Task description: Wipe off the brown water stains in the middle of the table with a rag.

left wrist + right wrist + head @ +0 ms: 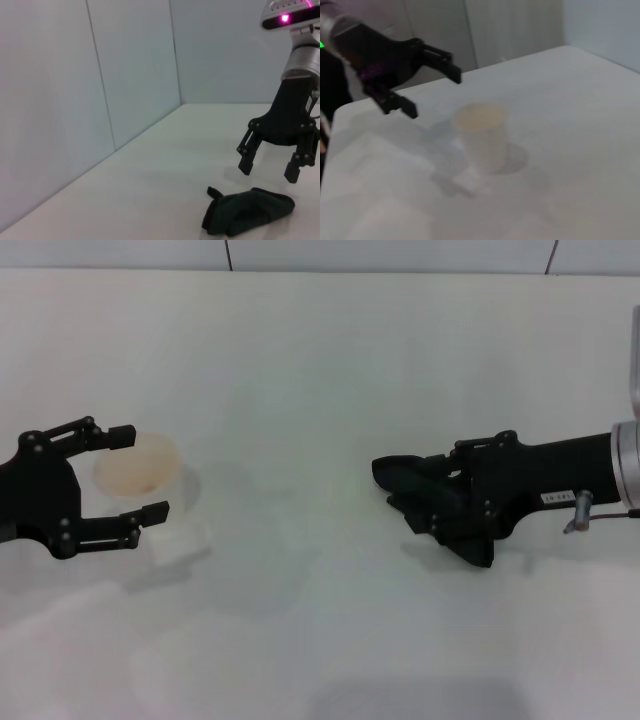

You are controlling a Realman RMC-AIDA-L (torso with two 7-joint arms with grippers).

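Dark green cloth rag (248, 216) lying crumpled on the white tabletop (320, 370) right of the translucent plastic cup (140, 470), beneath the right hand (270, 167), spread wide and empty as if for pickup; left hand (135, 475) gaping near the cup, gripping nothing.

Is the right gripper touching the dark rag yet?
Apart. The left wrist view shows the right gripper hanging open above the dark green rag, with bare table visible between its fingertips and the cloth.
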